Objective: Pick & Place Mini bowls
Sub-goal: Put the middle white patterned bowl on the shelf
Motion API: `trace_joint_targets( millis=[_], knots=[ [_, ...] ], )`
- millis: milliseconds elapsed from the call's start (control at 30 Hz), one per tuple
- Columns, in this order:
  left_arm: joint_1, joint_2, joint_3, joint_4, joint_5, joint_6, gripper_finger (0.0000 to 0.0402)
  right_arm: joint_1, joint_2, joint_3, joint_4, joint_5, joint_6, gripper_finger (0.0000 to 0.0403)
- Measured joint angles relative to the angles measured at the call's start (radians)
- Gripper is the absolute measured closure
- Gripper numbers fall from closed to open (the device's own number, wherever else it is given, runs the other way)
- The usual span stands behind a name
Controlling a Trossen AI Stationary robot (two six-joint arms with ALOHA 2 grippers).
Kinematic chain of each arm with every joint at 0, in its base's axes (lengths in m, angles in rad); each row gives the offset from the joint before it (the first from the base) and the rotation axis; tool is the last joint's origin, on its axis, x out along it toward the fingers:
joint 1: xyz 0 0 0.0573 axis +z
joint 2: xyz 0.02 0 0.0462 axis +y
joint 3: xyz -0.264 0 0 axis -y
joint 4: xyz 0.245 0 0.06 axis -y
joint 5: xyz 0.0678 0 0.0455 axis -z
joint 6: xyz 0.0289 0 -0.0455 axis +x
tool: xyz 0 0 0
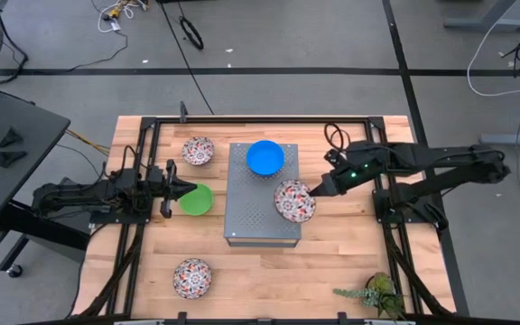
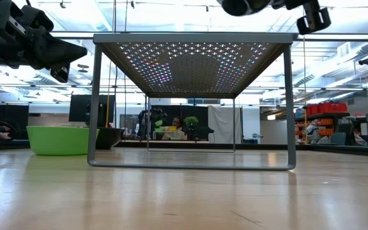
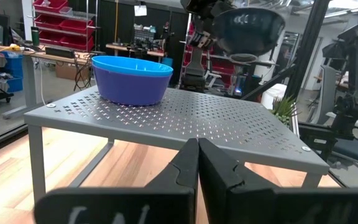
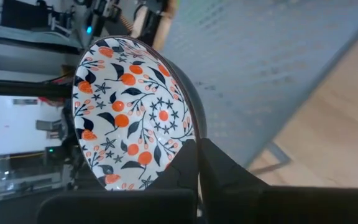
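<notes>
Right gripper (image 1: 313, 193) clenched on rim of floral bowl (image 1: 293, 200) — bowl held over right edge of grey perforated box (image 1: 262, 217). Blue bowl (image 1: 265, 157) on box's far edge. Left gripper (image 1: 177, 190) pinched shut, empty — beside green bowl (image 1: 197, 199) on table (image 1: 332, 271).

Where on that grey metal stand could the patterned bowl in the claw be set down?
The grey stand has bare top along its front half and left side. Its back edge holds the blue bowl, and the right gripper holds the patterned bowl over the right edge. The left gripper sits by the green bowl, clear of the stand.
</notes>
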Motion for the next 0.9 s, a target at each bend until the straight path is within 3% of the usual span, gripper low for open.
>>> trace_joint_targets(
  millis=[400,667,900],
  knots=[
    [0.000,0.000,0.000,0.000,0.000,0.000,0.0388,0.025,0.106,0.000,0.197,0.001,0.070,0.0403],
    [0.000,0.000,0.000,0.000,0.000,0.000,0.0387,0.025,0.150,0.001,0.230,0.001,0.087,0.0403],
    [0.000,0.000,0.000,0.000,0.000,0.000,0.0387,0.024,0.161,0.002,0.216,-0.004,-0.062,0.0403]
  ],
)
